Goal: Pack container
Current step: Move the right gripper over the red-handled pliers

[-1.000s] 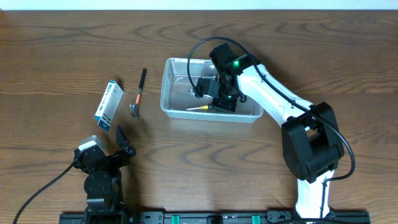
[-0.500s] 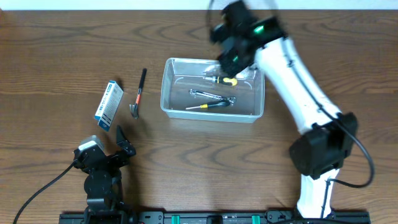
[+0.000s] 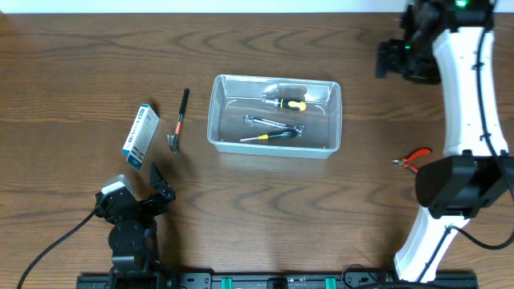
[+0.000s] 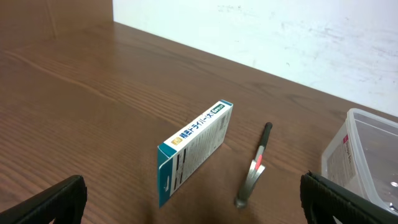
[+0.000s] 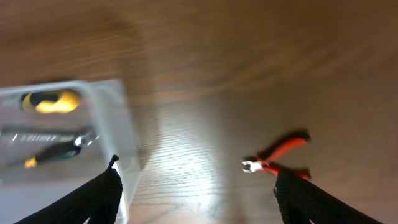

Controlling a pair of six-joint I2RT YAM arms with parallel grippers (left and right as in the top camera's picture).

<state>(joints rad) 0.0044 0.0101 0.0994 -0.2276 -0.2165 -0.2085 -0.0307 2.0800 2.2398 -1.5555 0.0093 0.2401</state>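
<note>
**Right gripper (image 5: pixel 196 169) has swung out of the container (image 3: pixel 275 150)**

Since a second ago it has lifted from among the tools and moved off toward the far right of the table (image 3: pixel 80 64). Nearest the robot, the left gripper (image 3: pixel 158 183) sits by the front edge, fingers spread wide and holding nothing. Beyond it lie a blue-and-white box (image 3: pixel 140 133) and a hammer (image 3: pixel 178 120), with red pliers (image 3: pixel 414 157) on the right. The container stands mid-table, with a yellow-handled screwdriver (image 3: pixel 287 103) and other hand tools (image 3: pixel 271 128) inside. Farthest off, the right gripper's fingers stand apart, empty.
</note>
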